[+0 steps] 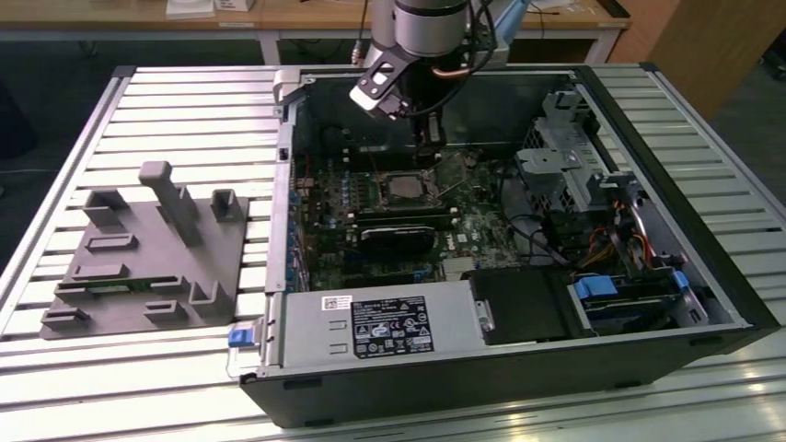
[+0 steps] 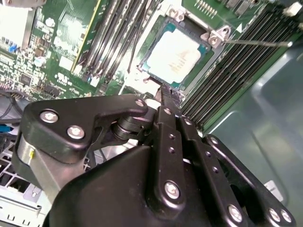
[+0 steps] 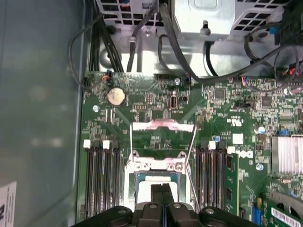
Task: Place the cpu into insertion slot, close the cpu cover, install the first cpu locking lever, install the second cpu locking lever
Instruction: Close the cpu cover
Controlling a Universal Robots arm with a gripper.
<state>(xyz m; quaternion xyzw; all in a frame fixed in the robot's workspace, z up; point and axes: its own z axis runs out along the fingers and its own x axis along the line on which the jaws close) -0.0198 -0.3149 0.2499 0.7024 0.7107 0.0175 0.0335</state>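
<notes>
Silver-beige, the cpu [image 2: 177,54] is lying flat in the insertion slot [image 2: 211,37] on the green board [image 3: 236,118], while the cpu cover [image 3: 163,126] is standing tipped up, off the socket. Black jaws are pressing together, clenched on nothing, hovering just beside the slot's edge.

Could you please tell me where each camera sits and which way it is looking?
Exterior view: off the arm, high, looking down into the open black computer case on the slatted metal table; the silver-grey arm reaches in.
First wrist view: on the arm, facing the green circuit board; the black gripper shows.
Second wrist view: on the arm, looking along the gripper at the pale silver square cpu.
Both wrist views share the gripper near the cpu.
</notes>
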